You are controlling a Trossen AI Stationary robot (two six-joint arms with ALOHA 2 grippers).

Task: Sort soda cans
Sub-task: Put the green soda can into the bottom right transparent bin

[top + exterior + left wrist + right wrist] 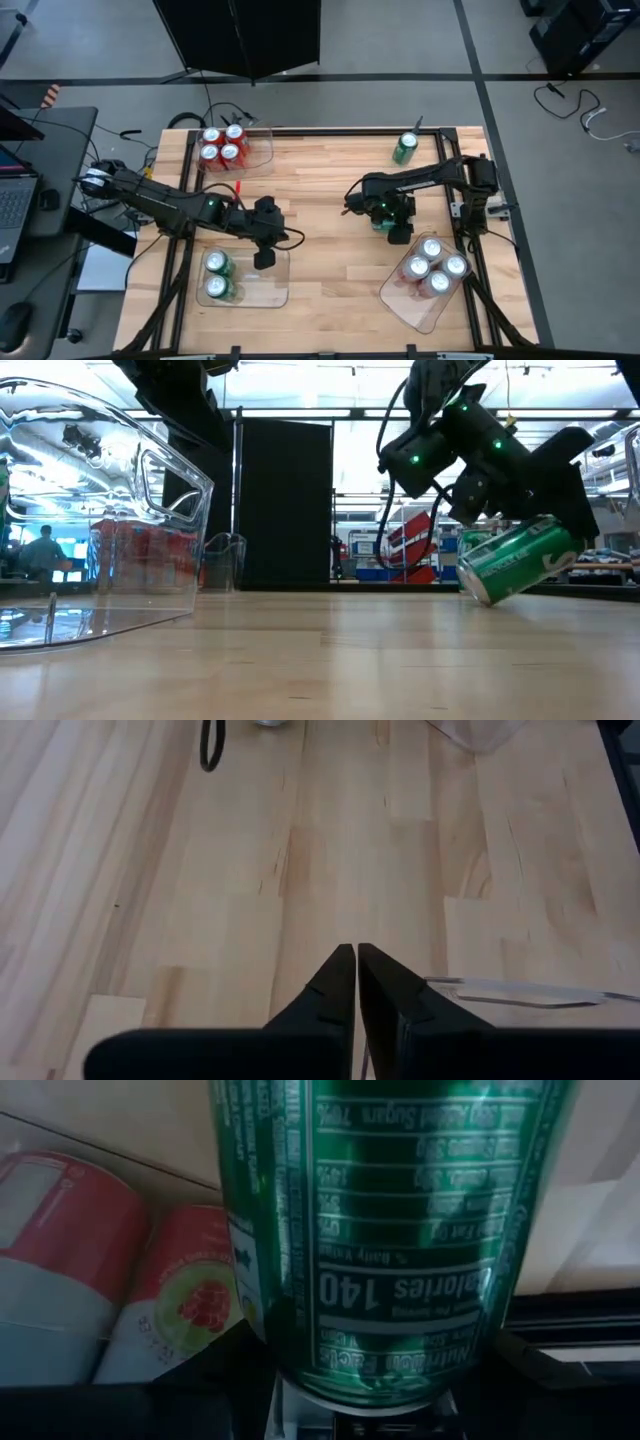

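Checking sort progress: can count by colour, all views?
Red cans: 4, in the far-left tray.
Green cans: 4; 2 in the near-left tray, 1 at the far edge, 1 held by the right gripper.
Red-and-white cans: 4, in the near-right tray.
Total: 12

This is a robotics lab or workshop floor, not a home. A butcher-block table (pixel 330 230) stands on grey concrete with dark seams, and two dark arms are mounted at the table's edges. Just left of the table, a desk (pixel 40 170) carries a laptop (pixel 12 200), with loose cables (pixel 190 120) near the table's far left corner. Beyond the table's far edge stands a black panel (pixel 285 500). Behind that panel the low view shows a large hall with ceiling strip lights, shelving and blue equipment. A person (pixel 42 550) sits in the hall, left of the panel. More cables (pixel 590 110) lie on the floor to the table's right.
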